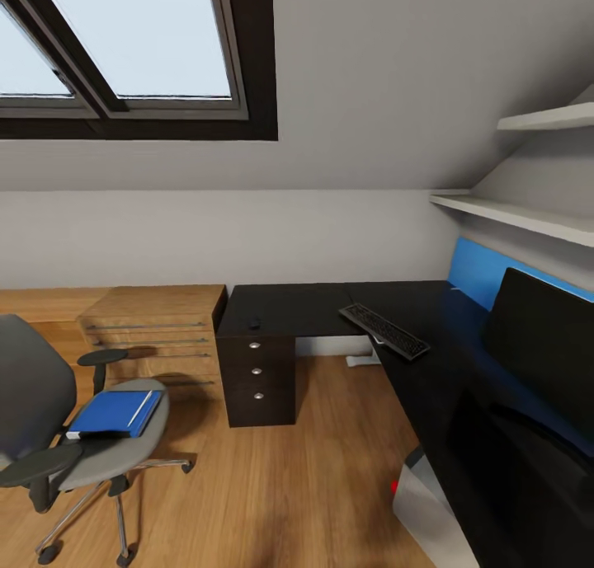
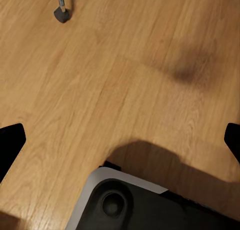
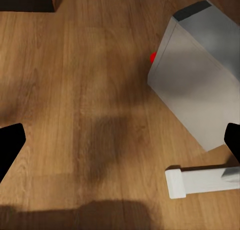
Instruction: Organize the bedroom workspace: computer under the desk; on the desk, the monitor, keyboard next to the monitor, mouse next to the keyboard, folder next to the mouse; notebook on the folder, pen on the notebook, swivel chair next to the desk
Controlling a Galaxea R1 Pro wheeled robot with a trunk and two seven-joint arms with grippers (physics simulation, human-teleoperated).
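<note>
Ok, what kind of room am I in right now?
Looks like an attic room set up as a home office: a sloped ceiling with a skylight, an L-shaped black desk carrying a keyboard and monitor, and a swivel chair on a wooden floor.

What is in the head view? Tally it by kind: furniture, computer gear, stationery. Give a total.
Furniture: 3 (desk, swivel chair, wooden chest of drawers)
Computer gear: 4 (monitor, keyboard, mouse, computer)
Stationery: 2 (folder, pen)
Total: 9
</note>
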